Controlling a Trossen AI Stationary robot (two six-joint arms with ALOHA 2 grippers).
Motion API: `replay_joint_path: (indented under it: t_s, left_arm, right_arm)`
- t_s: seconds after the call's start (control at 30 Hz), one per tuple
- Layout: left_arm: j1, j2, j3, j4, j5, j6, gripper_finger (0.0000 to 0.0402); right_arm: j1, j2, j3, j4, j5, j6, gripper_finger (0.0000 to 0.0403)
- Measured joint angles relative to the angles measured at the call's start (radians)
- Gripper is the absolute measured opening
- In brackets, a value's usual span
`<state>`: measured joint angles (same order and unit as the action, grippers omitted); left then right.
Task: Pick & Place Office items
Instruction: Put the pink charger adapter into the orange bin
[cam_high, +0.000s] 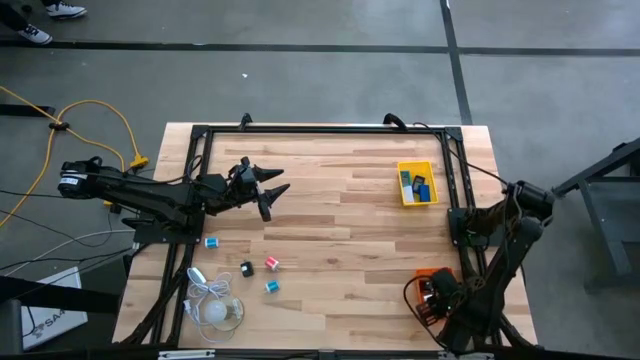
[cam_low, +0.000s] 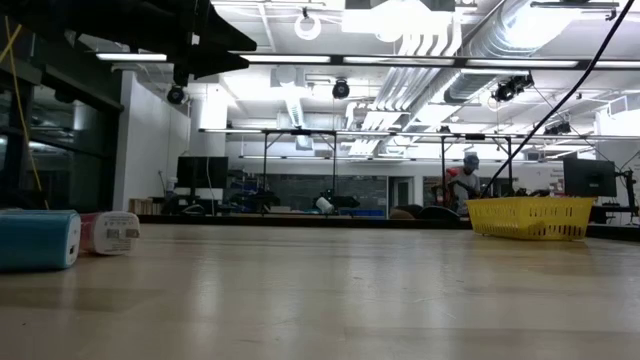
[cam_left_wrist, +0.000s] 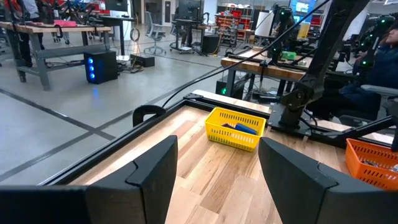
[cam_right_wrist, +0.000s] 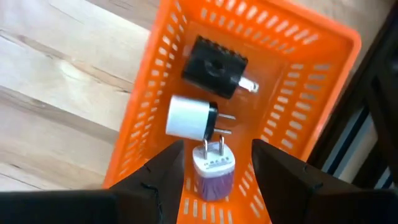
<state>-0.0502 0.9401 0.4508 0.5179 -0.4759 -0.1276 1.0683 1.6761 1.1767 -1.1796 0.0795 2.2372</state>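
Observation:
My right gripper (cam_right_wrist: 217, 152) hangs open over the orange tray (cam_right_wrist: 323, 56) at the table's near right corner, pointing down. In the tray lie a black plug piece (cam_right_wrist: 214, 67), a white one (cam_right_wrist: 189, 118) and a purple-and-white one (cam_right_wrist: 212, 169). The purple one shows in the gap between my fingers, clear of both. My left gripper (cam_high: 274, 197) is open and holds nothing, level above the table's left half. Blue (cam_high: 211, 242), black (cam_high: 246, 268), pink-red (cam_high: 272, 263) and teal (cam_high: 271, 287) pieces rest on the wood at near left.
A yellow tray (cam_high: 417, 184) with blue pieces stands at far right, also seen as the yellow tray (cam_left_wrist: 235, 129). A white bulb-like thing with a coiled cord (cam_high: 216, 308) lies at the near left corner. A black frame (cam_high: 320, 128) runs around the table edges. Bare wood fills the middle.

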Motion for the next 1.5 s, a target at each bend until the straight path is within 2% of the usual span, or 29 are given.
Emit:
replay_joint_path:
  t_s: [0.4,0.7,0.93,1.33,1.5]
  left_arm:
    - [0.000,0.000,0.000,0.000,0.000,0.000,0.0218]
    - [0.000,0.000,0.000,0.000,0.000,0.000,0.0218]
    - [0.000,0.000,0.000,0.000,0.000,0.000,0.0218]
    - [0.000,0.000,0.000,0.000,0.000,0.000,0.0218]
    - [0.000,0.000,0.000,0.000,0.000,0.000,0.0218]
  right_arm:
    - [-0.095,-0.060,0.000,-0.033,0.129,-0.253,0.0173]
    - [-0.231,-0.148,0.000,-0.040,0.299,-0.623,0.0174]
    - [-0.361,-0.206,0.000,-0.005,0.387,-0.903,0.0174]
    - [-0.602,-0.308,0.000,0.227,0.388,-1.480,0.0174]
    - [-0.701,-0.330,0.000,0.315,0.316,-1.676,0.0174]
